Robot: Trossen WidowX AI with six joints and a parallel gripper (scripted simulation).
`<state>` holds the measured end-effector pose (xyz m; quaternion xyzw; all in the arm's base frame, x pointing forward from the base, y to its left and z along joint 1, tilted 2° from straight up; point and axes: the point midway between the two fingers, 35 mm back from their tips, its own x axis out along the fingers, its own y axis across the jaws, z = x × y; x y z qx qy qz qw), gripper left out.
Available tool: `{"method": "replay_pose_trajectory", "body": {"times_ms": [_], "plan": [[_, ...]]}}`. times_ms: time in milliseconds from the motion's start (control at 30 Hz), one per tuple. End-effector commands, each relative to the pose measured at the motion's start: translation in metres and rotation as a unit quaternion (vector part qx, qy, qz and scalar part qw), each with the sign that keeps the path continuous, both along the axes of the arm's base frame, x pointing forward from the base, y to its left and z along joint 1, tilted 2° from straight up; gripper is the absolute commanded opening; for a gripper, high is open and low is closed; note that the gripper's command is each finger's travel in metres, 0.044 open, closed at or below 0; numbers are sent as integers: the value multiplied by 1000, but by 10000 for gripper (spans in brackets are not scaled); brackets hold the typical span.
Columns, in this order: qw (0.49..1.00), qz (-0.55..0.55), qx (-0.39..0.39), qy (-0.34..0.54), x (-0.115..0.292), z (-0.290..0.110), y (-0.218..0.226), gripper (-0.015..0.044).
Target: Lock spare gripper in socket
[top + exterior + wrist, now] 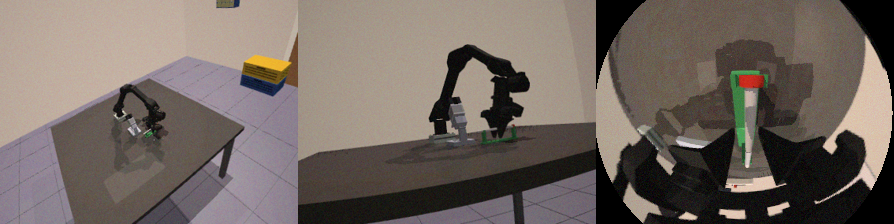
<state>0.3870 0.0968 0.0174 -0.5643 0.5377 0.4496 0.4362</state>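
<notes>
the lock pin [749, 125] is a thin pale rod with a red cap at its far end, lying level across a green socket [737, 106] — a low cradle with an upright post at each end, seen clearly in the exterior view [497, 138]. directly beneath the pincer [500, 128] sits this cradle on the dark table [416, 173]; the black fingertips [502, 128] reach down to the height of the rod, one on each side of it. the pincer stands partly parted, with nothing clamped between its fingers; whether the tips touch the rod or the green frame, i cannot tell. off to its side, near the arm's base, stands the spare gripper [459, 118] — a light grey blocky piece, upright on a small grey foot, apart from the socket.
</notes>
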Motion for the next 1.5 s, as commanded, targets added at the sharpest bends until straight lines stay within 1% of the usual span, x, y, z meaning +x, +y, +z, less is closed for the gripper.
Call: {"method": "replay_pose_trajectory", "body": {"times_ms": [0, 200, 600, 1300, 1467], "plan": [[1000, -2, -1, -2, 0, -2, 0, 154], [1000, -2, -1, -2, 0, -2, 0, 0], [1000, -2, -1, -2, 0, 1, 0, 0], [1000, -2, -1, -2, 0, 64, -3, 0], [1000, -2, -1, -2, -1, 68, -3, 0]]}}
